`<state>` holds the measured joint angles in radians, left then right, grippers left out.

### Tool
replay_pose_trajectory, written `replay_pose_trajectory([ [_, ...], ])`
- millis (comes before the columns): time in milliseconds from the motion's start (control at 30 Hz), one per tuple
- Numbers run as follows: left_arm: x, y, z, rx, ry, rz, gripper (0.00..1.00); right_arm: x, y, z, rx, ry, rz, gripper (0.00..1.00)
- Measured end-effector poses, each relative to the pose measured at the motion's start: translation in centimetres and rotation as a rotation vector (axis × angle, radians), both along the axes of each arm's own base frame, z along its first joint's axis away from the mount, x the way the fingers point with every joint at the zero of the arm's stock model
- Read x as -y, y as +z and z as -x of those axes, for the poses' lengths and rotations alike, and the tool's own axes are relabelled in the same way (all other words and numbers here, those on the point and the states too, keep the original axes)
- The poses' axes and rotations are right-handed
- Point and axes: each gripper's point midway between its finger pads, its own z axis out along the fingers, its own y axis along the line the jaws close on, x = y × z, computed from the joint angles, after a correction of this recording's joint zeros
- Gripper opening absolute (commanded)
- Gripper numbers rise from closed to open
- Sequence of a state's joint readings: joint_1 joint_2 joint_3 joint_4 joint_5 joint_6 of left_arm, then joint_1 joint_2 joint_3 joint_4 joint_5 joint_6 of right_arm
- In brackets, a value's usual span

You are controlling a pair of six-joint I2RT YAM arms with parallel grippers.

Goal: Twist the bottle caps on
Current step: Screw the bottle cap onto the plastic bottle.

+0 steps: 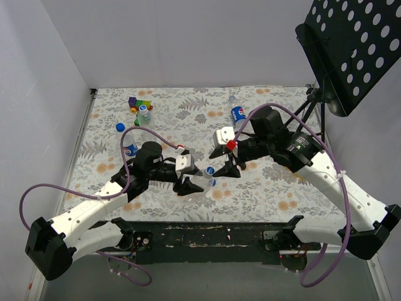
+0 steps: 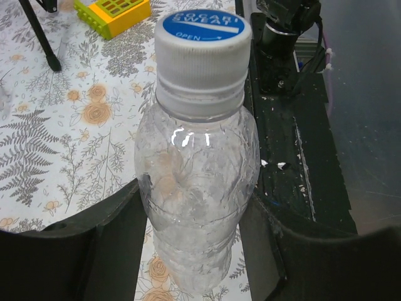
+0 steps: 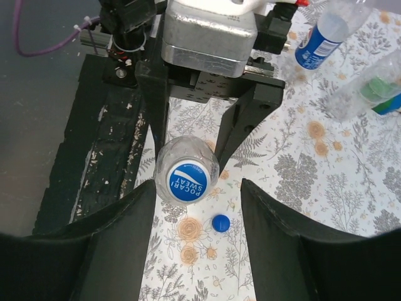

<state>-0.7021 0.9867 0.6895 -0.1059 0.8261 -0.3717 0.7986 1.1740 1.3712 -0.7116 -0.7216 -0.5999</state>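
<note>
The left gripper (image 2: pixel 194 251) is pinched onto the belly of a clear crinkled bottle (image 2: pixel 197 188). One black finger presses each side and holds it upright near the front edge of the flowered table (image 1: pixel 276 188). Whether its base rests on the cloth I cannot tell. The left arm reaches in low from the near left corner, forearm angled toward the middle.

The right gripper (image 3: pixel 197 182) has its fingers spread, one on either side of the bottle's top. Whether a pad brushes the shoulder cannot be told. That arm comes from the near right corner with its elbow raised and its wrist bent down over the bottle.

The bottle cap (image 2: pixel 200 37) has white sides and a blue printed top, and it sits on the neck. How far it is turned down I cannot tell.

The left wrist camera gives the cap's ribbed side and the neck ring, with a yellow block (image 2: pixel 116 12) beyond. The right wrist camera looks straight down on the cap's blue face. This view shows a loose blue cap (image 3: pixel 220 222) lying on the table just beside the bottle.

Only the overhead view takes in both arms. It also shows a Pepsi bottle (image 1: pixel 130 148) left of the left arm and a second Pepsi bottle (image 1: pixel 237 114) farther back. Coloured blocks (image 1: pixel 135 103) lie near the far edge, and a black perforated music stand (image 1: pixel 357 50) rises at the right.
</note>
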Motion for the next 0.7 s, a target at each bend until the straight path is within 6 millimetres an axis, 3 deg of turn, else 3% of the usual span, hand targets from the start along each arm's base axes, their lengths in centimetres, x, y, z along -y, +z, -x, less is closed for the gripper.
replay_pose_trajectory([
  [700, 0.1, 0.3, 1.2, -0.016, -0.064, 0.019, 0.00, -0.9, -1.1, 1.7, -0.094, 0.151, 0.033, 0.46],
])
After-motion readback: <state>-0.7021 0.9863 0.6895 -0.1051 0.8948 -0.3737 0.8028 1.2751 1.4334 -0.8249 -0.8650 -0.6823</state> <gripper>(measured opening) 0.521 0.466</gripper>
